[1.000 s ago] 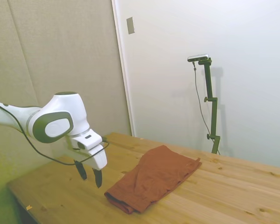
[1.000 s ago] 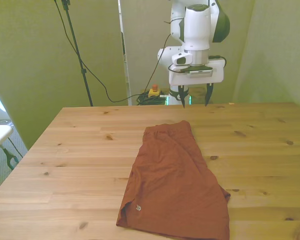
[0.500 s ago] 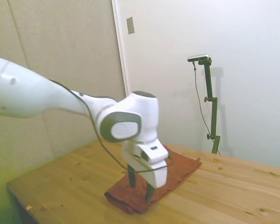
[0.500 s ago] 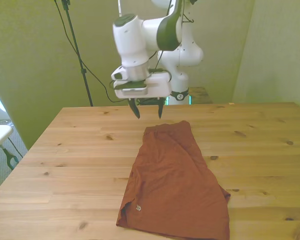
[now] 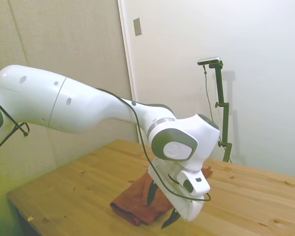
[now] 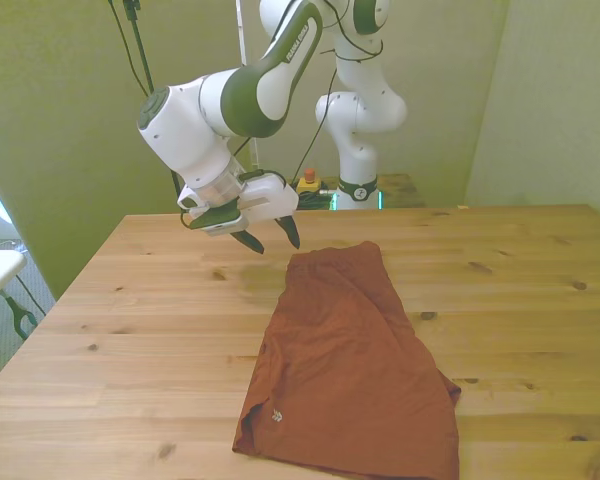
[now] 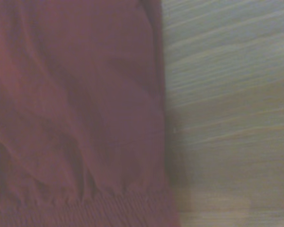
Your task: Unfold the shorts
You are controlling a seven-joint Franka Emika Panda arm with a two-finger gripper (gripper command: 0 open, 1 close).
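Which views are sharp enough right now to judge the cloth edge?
Front view: evenly lit, sharp; the rust-brown fabric shorts show a clear outline. Side view: washed out, arm covers part of the garment. Wrist view: blurred and dim, yet the cloth edge against the wooden table reads.

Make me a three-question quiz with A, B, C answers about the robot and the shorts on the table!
1. Where is the end effector?
A. above the table beside the shorts' far edge
B. touching the table's near edge
C. under the table

2. What colour are the shorts?
A. blue
B. rust red
C. white

3. How are the end effector's fingers?
A. shut on the shorts
B. hidden
C. open, holding nothing

Answers: 1 A, in the front view it hangs off the shorts' far corner; 2 B, every view shows reddish-brown fabric; 3 C, the two dark fingers stand apart in the air.
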